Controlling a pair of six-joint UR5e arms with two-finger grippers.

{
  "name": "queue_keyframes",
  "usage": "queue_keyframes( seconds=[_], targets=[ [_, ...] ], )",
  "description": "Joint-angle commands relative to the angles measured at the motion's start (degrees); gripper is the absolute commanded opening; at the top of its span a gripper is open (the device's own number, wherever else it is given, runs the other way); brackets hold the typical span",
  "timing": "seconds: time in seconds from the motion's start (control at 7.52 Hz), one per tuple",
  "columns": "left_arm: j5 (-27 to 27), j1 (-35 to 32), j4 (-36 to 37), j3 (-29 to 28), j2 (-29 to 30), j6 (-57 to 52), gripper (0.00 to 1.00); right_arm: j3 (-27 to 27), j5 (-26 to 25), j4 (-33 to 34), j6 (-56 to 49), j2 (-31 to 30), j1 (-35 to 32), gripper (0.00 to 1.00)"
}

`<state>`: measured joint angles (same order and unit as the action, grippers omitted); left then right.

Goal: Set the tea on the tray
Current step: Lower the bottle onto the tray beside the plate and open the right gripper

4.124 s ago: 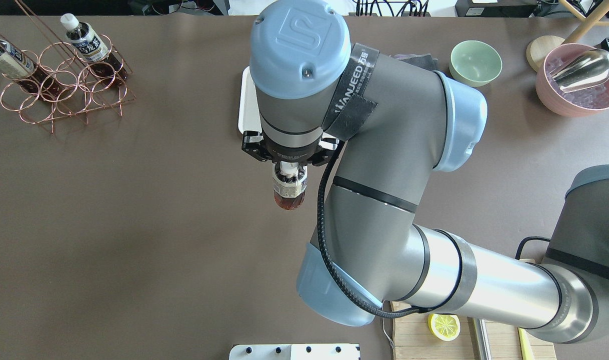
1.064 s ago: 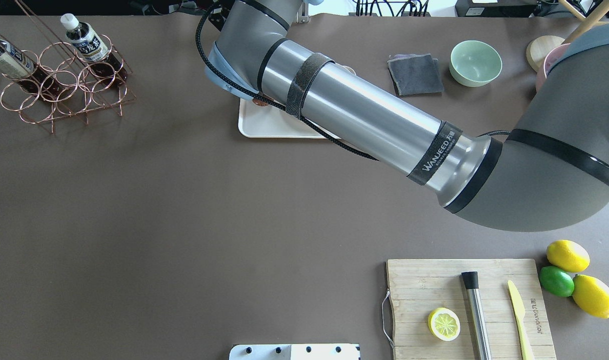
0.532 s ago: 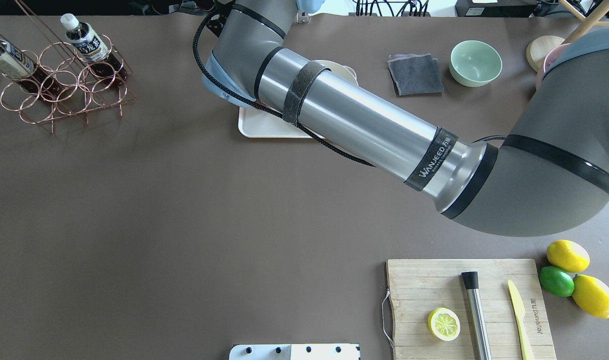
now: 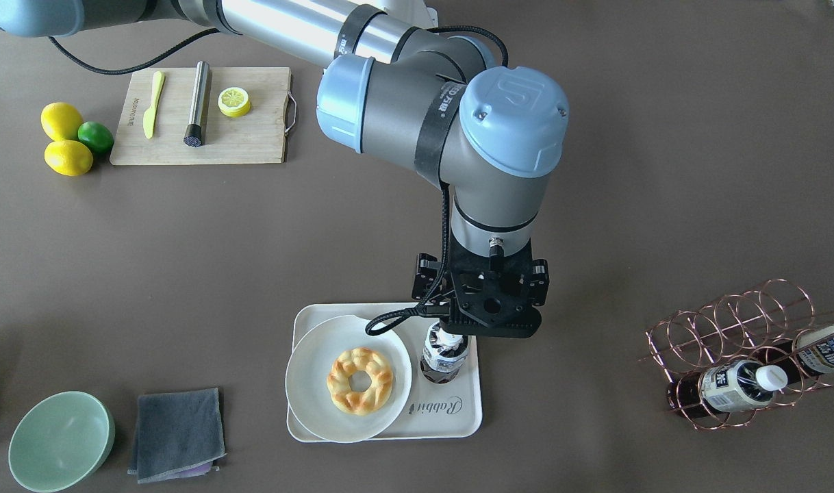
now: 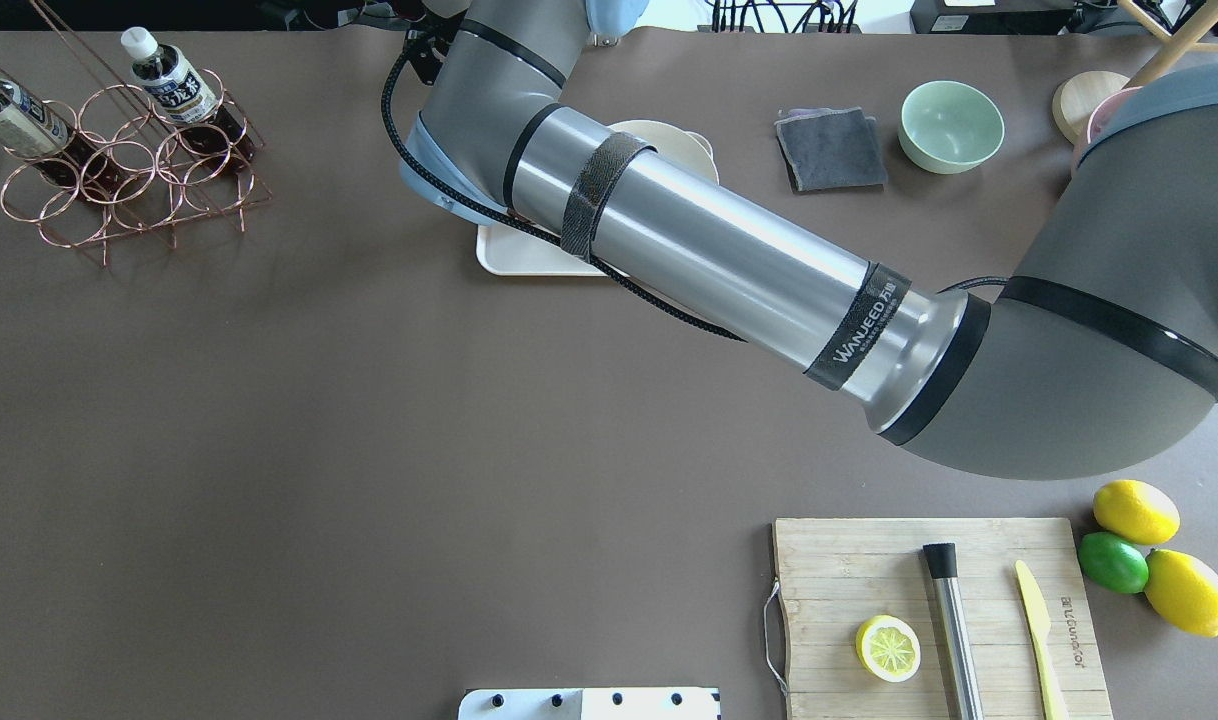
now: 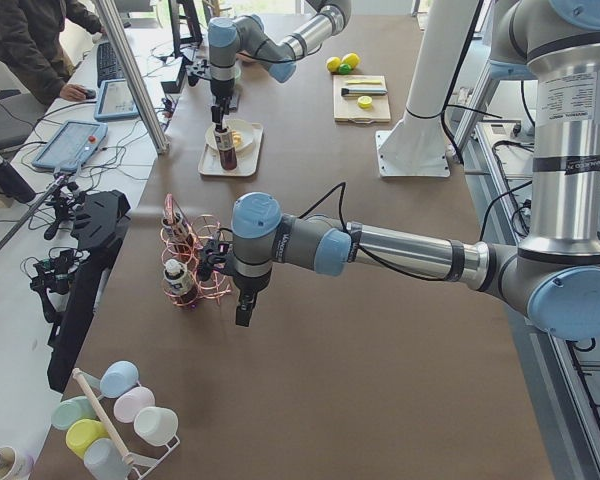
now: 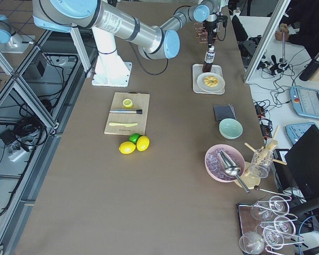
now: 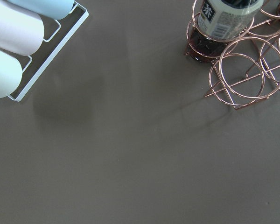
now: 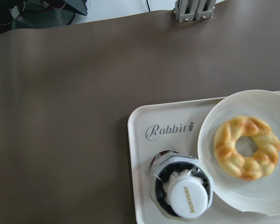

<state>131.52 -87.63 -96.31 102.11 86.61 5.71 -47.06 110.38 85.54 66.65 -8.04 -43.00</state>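
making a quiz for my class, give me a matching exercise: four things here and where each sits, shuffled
Things:
1. clear plastic tea bottle with white cap
2. golden braided ring pastry
3. yellow lemon half
4. grey folded cloth

Places:
A. on the wooden cutting board
B. on the table beside the pale green bowl
C. upright on the cream rectangular plastic tray
D. on the round white plate

Pairs: 1-C, 2-D, 3-A, 4-B

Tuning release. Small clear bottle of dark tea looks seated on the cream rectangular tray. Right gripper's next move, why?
Probably lift the right gripper straight up, once open. The clear tea bottle stands upright on the cream rectangular tray beside the round white plate; sideways travel could tip it.
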Motion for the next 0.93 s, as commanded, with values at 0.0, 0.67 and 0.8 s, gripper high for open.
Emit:
queue_keyframes(
  seconds=[0.0,0.67,0.8],
  targets=[
    [0.05,0.0,-0.01,0.02,-0.39,0.0,0.98,-9.41,4.11,10.73,-2.91,-0.56,-2.17,0.99],
    [0.05,-1.4,0.07,0.28,-0.65,0.0,0.98,-38.67,5.46,25.81,-15.72,-21.16,-6.03,0.99],
    [0.14,-1.41,0.25,0.37,-0.65,0.09,0.98,-43.25,6.68,25.99,-19.24,-27.14,-8.14,1.0]
  ],
)
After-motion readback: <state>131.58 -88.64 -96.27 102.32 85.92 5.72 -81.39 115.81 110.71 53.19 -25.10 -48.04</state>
